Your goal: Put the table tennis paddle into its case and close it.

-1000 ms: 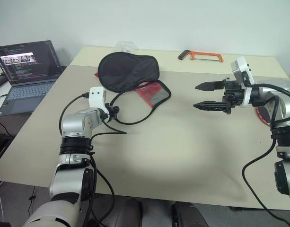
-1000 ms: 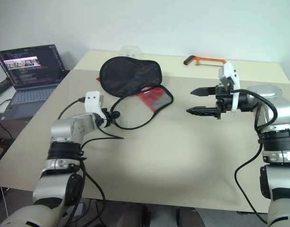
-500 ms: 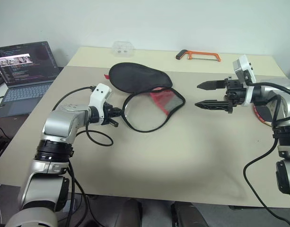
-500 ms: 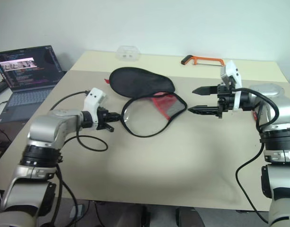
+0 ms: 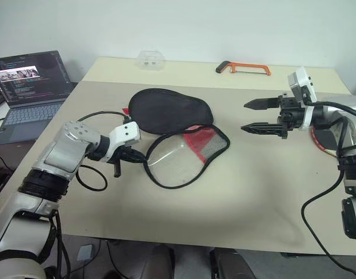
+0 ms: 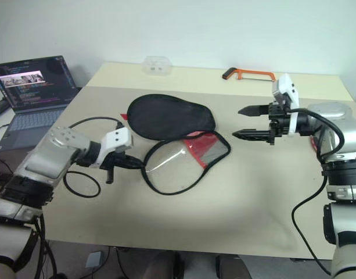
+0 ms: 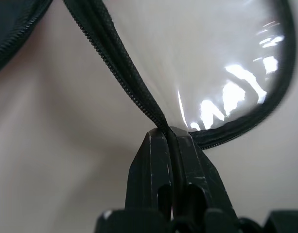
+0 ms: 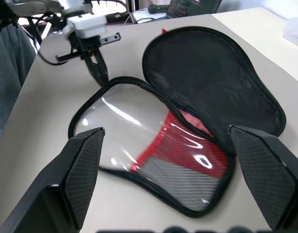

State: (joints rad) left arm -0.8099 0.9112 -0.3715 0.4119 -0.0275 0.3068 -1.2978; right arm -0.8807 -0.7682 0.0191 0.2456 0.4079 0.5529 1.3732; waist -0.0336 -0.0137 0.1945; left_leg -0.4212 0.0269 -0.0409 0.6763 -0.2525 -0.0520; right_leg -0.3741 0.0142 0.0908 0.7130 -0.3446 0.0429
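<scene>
The case (image 5: 169, 110) lies unzipped on the table, its black half at the back. Its clear flap (image 5: 178, 160), with a red mesh part (image 5: 204, 142), is spread out in front. My left gripper (image 5: 143, 159) is shut on the flap's black zip rim (image 7: 139, 92) at its left end, with the fingertips (image 7: 156, 145) pinching the piping. My right gripper (image 5: 245, 117) hovers open to the right of the case, pointing at it, with nothing between its fingers. A dark, red-rimmed disc (image 5: 319, 139), probably the paddle, lies mostly hidden behind my right forearm.
An open laptop (image 5: 32, 87) sits off the table's left side. An orange hacksaw (image 5: 243, 68) and a small clear plastic box (image 5: 150, 59) lie along the far edge. The beige table (image 5: 224, 203) is bare in front of the case.
My left gripper has shut on the zip rim, rolled over and drawn back to the near side. The flap has spread wider open with it. The right gripper has stayed still.
</scene>
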